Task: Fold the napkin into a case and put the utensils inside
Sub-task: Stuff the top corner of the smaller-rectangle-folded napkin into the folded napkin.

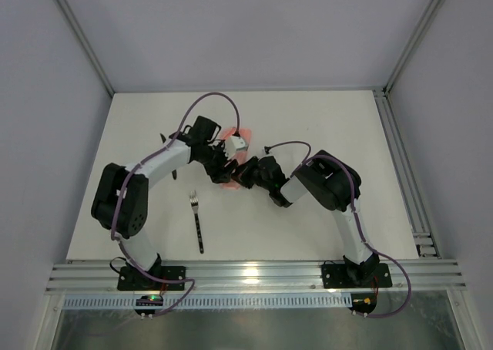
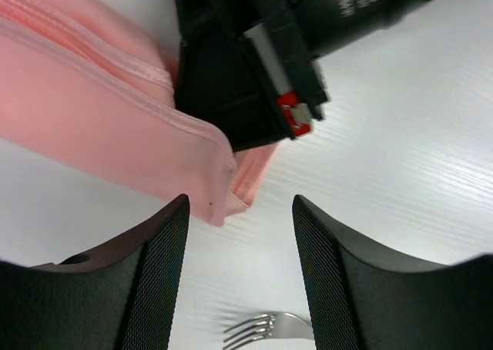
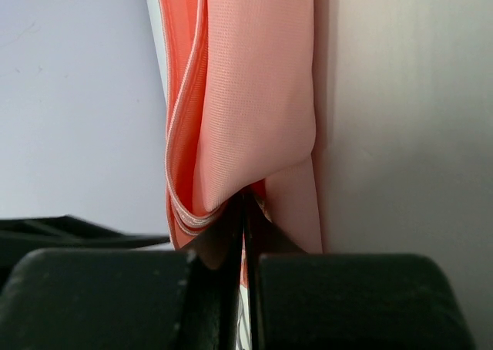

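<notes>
step: folding the napkin point(image 3: 254, 95) into the case. my read: no pouch yet, only a narrow bundle of folded layers
napkin location: mid-table point(image 1: 331, 134), between the two wrists, which hide most of it in the top view
right gripper point(image 3: 245, 211): clenched on the folded edge, several hemmed layers pinched between the tips
left gripper point(image 2: 239, 207): jaws apart, nothing between them. hovers low, just beside the napkin's free corner, with bare table under the gap
fork point(image 1: 198, 219): flat on the table nearer the arm bases, apart from the cloth. its tines show at the bottom of the left wrist view
knife: can't confirm. a dark sliver point(image 1: 164, 138) pokes out by the left arm in the top view, too small to tell
next move, judged: right pinch acts as the anchor and shouldn't tug. left slides onto the corner and takes every layer at the hem, not just the top one
fold quality: carry the corner across low and flat, with edges lined up so the pocket edge comes out clean
risk: cloth is thin, so layers can slip or bunch if the grab is shallow
risk: the two grippers sit almost touching, so left needs a side approach to avoid clipping right
</notes>
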Controlling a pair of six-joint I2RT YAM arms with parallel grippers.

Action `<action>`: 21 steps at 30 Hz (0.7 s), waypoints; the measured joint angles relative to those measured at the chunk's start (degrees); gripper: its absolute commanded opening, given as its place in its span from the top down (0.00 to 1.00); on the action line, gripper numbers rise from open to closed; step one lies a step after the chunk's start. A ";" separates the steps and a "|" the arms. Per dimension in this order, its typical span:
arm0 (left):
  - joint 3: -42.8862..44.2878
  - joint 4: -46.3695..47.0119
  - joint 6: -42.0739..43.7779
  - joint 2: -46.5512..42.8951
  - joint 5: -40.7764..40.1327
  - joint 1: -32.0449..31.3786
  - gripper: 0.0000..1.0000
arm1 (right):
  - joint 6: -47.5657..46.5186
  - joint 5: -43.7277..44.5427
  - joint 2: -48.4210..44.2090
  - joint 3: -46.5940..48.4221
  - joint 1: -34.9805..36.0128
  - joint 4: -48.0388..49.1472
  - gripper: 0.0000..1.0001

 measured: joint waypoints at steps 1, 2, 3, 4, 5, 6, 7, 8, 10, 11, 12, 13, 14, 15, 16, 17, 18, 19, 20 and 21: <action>0.59 -1.81 1.01 -0.98 1.22 0.00 0.42 | 0.00 0.00 0.00 -0.04 0.00 0.04 0.96; 1.16 -3.69 1.81 -2.08 2.34 0.00 0.42 | 0.02 0.00 0.00 -0.11 0.00 0.20 0.96; 1.51 -4.85 2.40 -3.10 3.06 0.00 0.42 | 0.07 0.02 0.00 -0.17 0.00 0.31 0.96; 1.88 -5.97 2.71 -4.35 3.67 0.02 0.42 | 0.11 0.02 0.00 -0.22 0.00 0.35 0.96; 2.08 -6.23 2.73 -5.55 3.87 0.09 0.42 | 0.15 0.02 0.00 -0.22 0.00 0.37 0.96; 2.19 -6.08 2.38 -6.84 3.69 0.20 0.41 | 0.17 0.02 0.00 -0.24 0.00 0.37 0.96; 2.19 -5.44 2.03 -7.52 2.86 0.33 0.41 | 0.17 0.02 0.00 -0.24 0.00 0.39 0.96; 2.21 -4.68 1.55 -7.74 1.90 0.44 0.41 | 0.20 0.04 0.00 -0.26 0.00 0.42 0.96; 2.29 -2.12 -0.04 -7.10 -1.31 0.63 0.41 | 0.17 0.04 0.00 -0.26 0.00 0.46 0.96; 2.29 -0.66 -0.79 -6.19 -3.08 0.76 0.41 | 0.17 0.04 0.00 -0.26 0.00 0.48 0.96; 2.36 0.96 -1.25 -4.92 -4.74 0.83 0.41 | 0.20 0.04 0.00 -0.28 0.00 0.48 0.96; 2.49 2.38 -1.79 -3.34 -6.16 0.83 0.41 | 0.20 0.02 0.00 -0.28 0.00 0.50 0.96; 2.60 3.50 -2.14 -1.51 -7.37 0.87 0.41 | 0.20 0.04 0.00 -0.28 0.00 0.50 0.96; 2.64 4.48 -2.23 0.17 -8.22 0.87 0.41 | 0.20 0.04 0.00 -0.31 0.00 0.52 0.96; 2.64 5.09 -2.21 1.73 -8.90 0.85 0.40 | 0.20 0.04 0.00 -0.33 0.00 0.57 0.96; 2.60 5.38 -2.19 2.93 -9.29 0.74 0.39 | 0.20 0.04 0.00 -0.33 0.00 0.57 0.96; 2.43 5.70 -2.16 3.93 -9.57 0.50 0.38 | 0.20 0.04 0.00 -0.33 0.00 0.57 0.96; 2.08 6.16 -2.12 4.17 -9.68 0.35 0.37 | 0.20 0.04 0.00 -0.33 0.00 0.59 0.96; 1.46 6.62 -2.12 4.20 -9.68 0.07 0.37 | 0.20 0.04 0.00 -0.33 0.00 0.59 0.96; 1.05 6.84 -2.08 4.07 -9.77 -0.35 0.36 | 0.20 0.04 0.00 -0.33 0.00 0.59 0.96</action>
